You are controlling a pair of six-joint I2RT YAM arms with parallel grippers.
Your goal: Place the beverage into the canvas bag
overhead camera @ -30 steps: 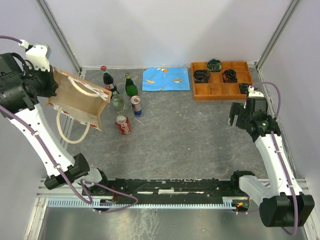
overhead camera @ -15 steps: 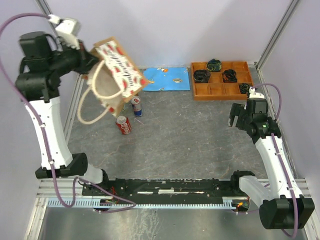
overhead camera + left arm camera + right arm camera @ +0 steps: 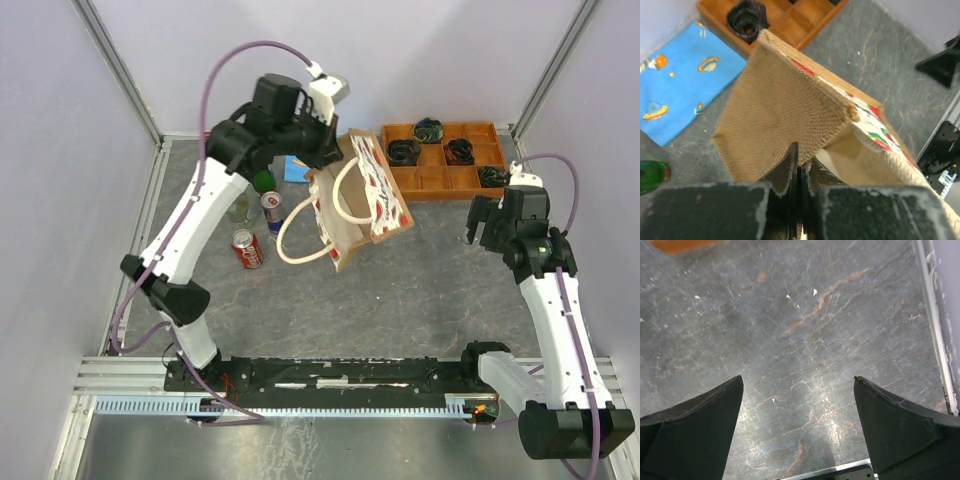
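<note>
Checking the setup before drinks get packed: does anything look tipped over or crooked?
Yes. The red can stands upright on the table, left of centre. The canvas bag is held up tilted, pinched by one edge in the left end effector, a handle dangling.

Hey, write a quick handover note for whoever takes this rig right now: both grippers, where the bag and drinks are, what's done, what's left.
Grippers: the left gripper is shut on the top edge of the canvas bag. The right gripper is open and empty over the table.
Bag: held up and tilted, mid-table beside the orange tray, handles dangling.
Drinks: red can, blue-and-silver can and green bottle are at the table's left, ungripped.
Done: bag gripped.
Left: put a beverage in the bag.
</note>
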